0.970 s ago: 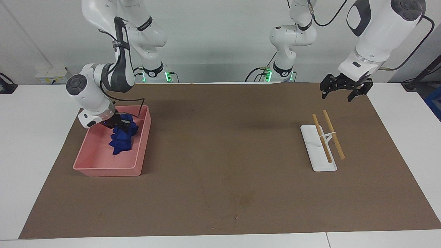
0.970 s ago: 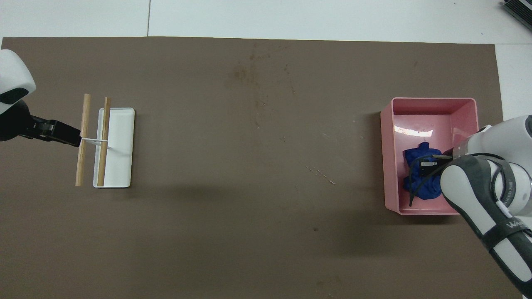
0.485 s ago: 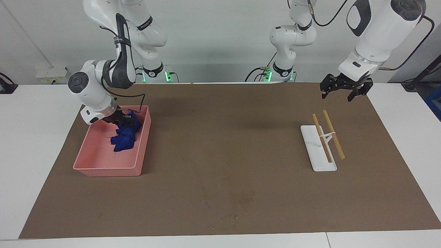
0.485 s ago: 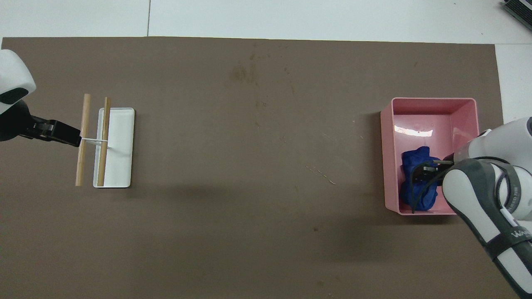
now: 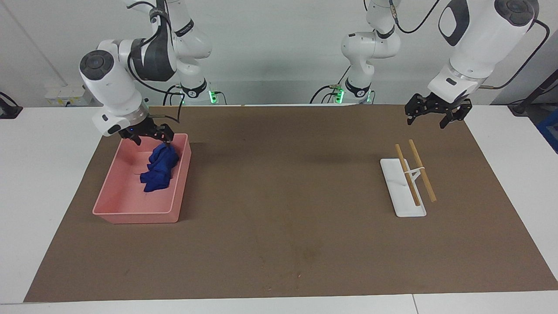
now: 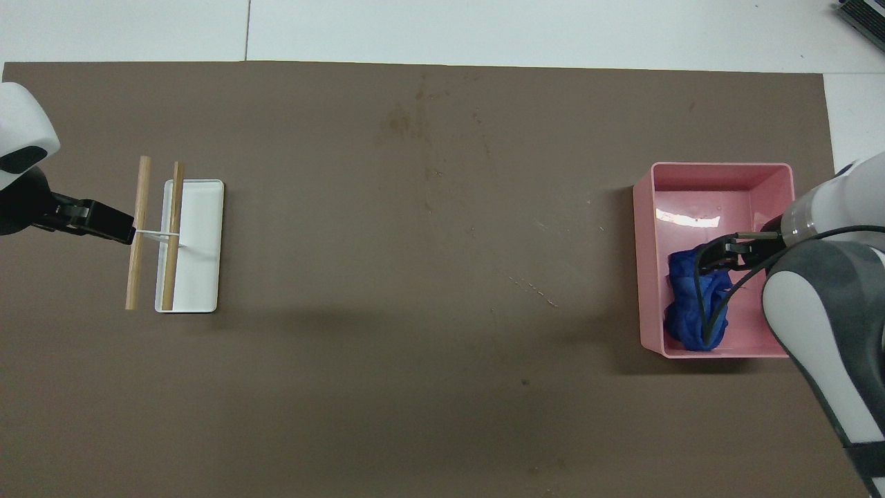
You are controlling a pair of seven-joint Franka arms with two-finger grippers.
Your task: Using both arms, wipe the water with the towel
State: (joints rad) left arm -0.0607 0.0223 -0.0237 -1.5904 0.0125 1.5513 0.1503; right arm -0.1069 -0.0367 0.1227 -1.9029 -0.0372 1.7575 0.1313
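The deep-blue towel (image 5: 159, 169) (image 6: 695, 311) lies crumpled in the pink tray (image 5: 135, 213) (image 6: 719, 169), against the tray wall that faces the middle of the mat. My right gripper (image 5: 151, 138) (image 6: 726, 252) hangs open just above the towel's upper end and holds nothing. The water (image 5: 310, 252) (image 6: 401, 126) is a faint darker blotch on the brown mat, near the mat's edge farthest from the robots. My left gripper (image 5: 430, 117) (image 6: 117, 229) waits open in the air over the mat beside the white rack.
A white rack (image 5: 403, 192) (image 6: 195, 242) with two wooden sticks stands toward the left arm's end of the table. The brown mat (image 5: 279, 183) covers most of the white table. The pink tray sits toward the right arm's end.
My right gripper has opened, let go of the towel and risen out of the tray. The towel has settled in the tray. The left arm has not moved.
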